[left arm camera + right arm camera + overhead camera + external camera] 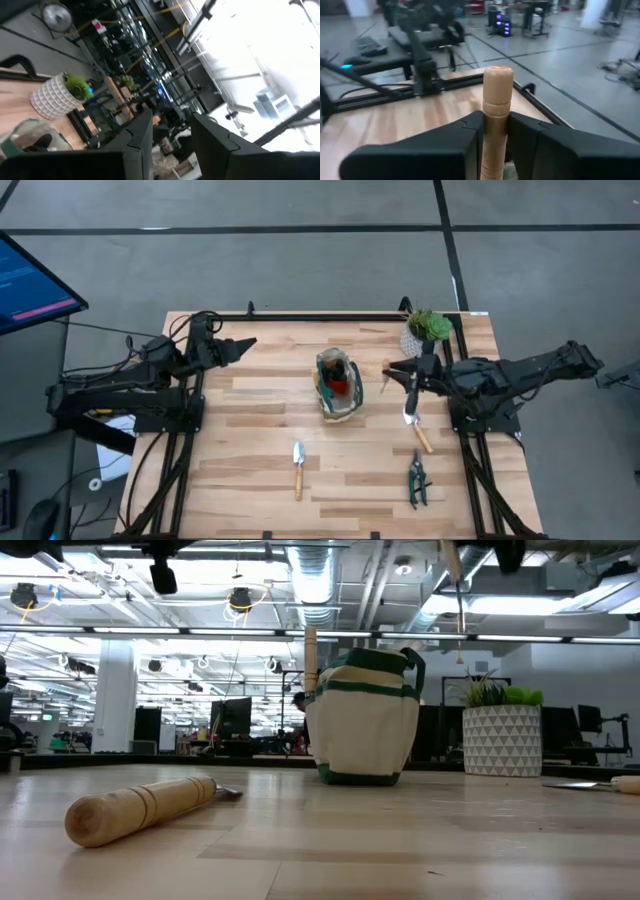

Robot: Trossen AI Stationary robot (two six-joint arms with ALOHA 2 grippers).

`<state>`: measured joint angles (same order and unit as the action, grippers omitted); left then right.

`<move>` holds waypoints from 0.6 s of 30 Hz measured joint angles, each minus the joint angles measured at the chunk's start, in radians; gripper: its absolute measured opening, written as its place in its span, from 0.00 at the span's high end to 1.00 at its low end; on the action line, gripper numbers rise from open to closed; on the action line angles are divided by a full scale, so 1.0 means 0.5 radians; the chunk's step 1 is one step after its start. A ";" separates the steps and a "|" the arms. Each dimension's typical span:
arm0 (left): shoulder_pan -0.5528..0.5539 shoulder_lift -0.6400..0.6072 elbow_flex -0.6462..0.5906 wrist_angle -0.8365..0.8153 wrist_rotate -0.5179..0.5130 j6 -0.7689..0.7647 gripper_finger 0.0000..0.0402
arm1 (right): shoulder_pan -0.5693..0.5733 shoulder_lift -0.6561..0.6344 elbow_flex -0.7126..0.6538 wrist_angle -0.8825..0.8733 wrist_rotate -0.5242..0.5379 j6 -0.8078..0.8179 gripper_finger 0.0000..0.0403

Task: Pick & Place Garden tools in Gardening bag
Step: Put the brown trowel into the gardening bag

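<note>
Right wrist view: a trowel (496, 120) is clamped by its wooden handle between the right gripper (497, 132) fingers, lifted just beside the gardening bag (338, 385). The handle is judged stiff, light and grippy; the metal blade, slippery, is best avoided. The left gripper (240, 345), slightly parted and empty, is parked well apart from the bag.

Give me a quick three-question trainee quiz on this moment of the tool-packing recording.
1. True or false: the right gripper is shut on a wooden handle.
2. How many tools lie on the table outside the bag? A two, B three, C five.
3. Fill in: the left gripper, waiting over the table's far left part, is ___.

Key: 1 true. 2 B: one trowel, another trowel, shears. 3 open.
</note>
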<state>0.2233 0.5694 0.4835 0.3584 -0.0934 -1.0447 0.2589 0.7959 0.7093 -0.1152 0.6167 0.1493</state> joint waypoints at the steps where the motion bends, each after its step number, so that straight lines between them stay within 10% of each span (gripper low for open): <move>1: 0.000 0.000 0.000 0.002 -0.033 0.001 0.75 | -0.026 -0.045 -0.082 0.062 -0.004 -0.002 0.87; 18: 0.000 0.000 0.000 0.040 -0.292 -0.021 0.75 | -0.416 -0.171 -0.846 1.131 -0.624 -0.002 0.87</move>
<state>0.2234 0.5694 0.4835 0.3786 -0.2394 -1.0554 0.0509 0.7103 0.2863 0.4504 0.3046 0.1482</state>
